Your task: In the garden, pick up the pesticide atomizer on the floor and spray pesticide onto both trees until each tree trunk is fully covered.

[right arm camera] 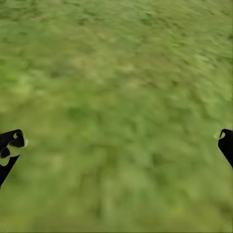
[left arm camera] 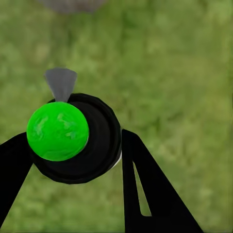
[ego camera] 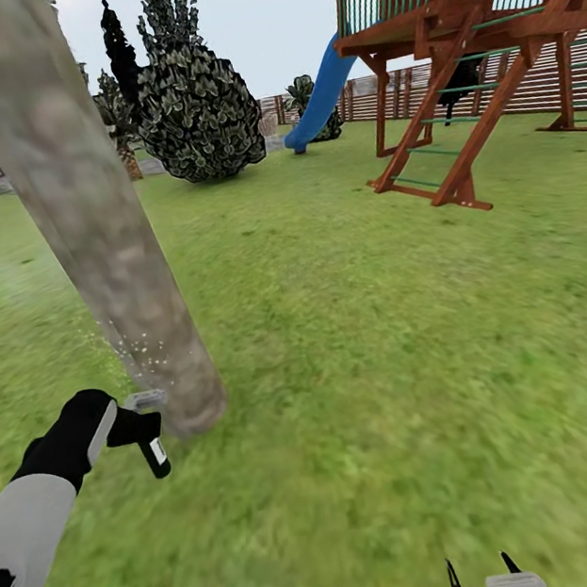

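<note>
Lawn (ego camera: 359, 340) around a leaning tree trunk (ego camera: 78, 205), playset (ego camera: 472, 44) well apart.
Left gripper (ego camera: 137, 432) clamps the pesticide atomizer (ego camera: 152, 439) beside it, specks (ego camera: 139, 343) on bark; right gripper (right arm camera: 116, 145) gapes wide.

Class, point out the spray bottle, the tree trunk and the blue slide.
spray bottle (ego camera: 154, 451), head view, on its labelled body.
tree trunk (ego camera: 78, 205), head view, mid-trunk bark.
blue slide (ego camera: 323, 97), head view, middle of the chute.

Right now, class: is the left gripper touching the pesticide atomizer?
Touching. In the left wrist view the left gripper's two black fingers press against either side of the pesticide atomizer; the head view shows the bottle hanging from it beside the tree trunk.
</note>
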`<state>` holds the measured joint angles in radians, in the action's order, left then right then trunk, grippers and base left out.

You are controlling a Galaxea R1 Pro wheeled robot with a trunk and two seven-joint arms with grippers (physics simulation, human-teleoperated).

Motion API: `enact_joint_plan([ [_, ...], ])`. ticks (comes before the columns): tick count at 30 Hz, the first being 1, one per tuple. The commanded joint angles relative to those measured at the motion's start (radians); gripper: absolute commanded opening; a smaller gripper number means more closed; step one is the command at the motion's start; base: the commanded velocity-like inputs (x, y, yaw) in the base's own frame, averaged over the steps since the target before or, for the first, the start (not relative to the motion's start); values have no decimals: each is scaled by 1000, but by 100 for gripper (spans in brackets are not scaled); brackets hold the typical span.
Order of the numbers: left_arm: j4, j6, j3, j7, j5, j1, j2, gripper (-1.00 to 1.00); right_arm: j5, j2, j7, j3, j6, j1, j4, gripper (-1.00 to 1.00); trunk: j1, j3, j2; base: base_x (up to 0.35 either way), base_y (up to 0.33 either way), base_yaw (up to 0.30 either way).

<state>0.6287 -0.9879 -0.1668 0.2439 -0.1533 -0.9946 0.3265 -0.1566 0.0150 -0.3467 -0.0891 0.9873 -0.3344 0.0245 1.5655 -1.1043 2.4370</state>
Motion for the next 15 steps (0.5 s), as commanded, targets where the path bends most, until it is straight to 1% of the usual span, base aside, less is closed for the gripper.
enact_joint_plan([
  [1, 1, 0, 0, 0, 0, 4, 0, -100, 0, 0, 0, 0, 0, 0, 0, 100, 0, 0, 0, 60, 0, 0],
  [3, -1, 1, 0, 0, 0, 23, 0, -100, 0, 2, 0, 0, 1, 0, 0, 100, 0, 0, 0, 20, 0, 19],
  [4, -1, 1, 0, 0, 0, 32, 0, -100, 0, 2, 0, 0, 1, 0, 0, 100, 0, 0, 0, 4, 0, 158],
  [7, -1, 3, 0, 0, 0, 41, -1, -100, 0, 3, 0, 0, 1, 0, 0, 100, 0, 0, 0, 1, 0, 242],
  [9, -3, 41, 0, -1, -1, 42, -1, -100, 0, 3, 0, 0, 1, 0, 0, 100, 0, 0, 0, 0, 0, 275],
  [11, -12, 52, 0, -1, -1, 43, -1, -100, 0, 3, 0, 0, 1, 0, 0, 100, 0, 0, 0, 0, -4, 278],
  [12, -16, 56, 0, -1, 0, 43, -4, -100, 0, 2, 0, 0, 1, 0, 0, 100, 0, 0, 0, 45, -132, 170],
  [13, -19, 58, 0, -1, 0, 43, -17, -100, 0, 2, 0, 0, 1, 0, 0, 100, 0, 0, 0, 78, -220, 56],
  [14, -20, 59, -1, -2, 1, 43, -35, -100, 0, 2, 0, 0, 1, 0, 0, 100, 0, 0, 0, 86, -241, 28],
  [15, -19, 59, -1, -14, 1, 44, -48, -100, 0, 2, 0, 0, 1, 0, 0, 100, 0, 0, 0, 90, -252, 15],
])
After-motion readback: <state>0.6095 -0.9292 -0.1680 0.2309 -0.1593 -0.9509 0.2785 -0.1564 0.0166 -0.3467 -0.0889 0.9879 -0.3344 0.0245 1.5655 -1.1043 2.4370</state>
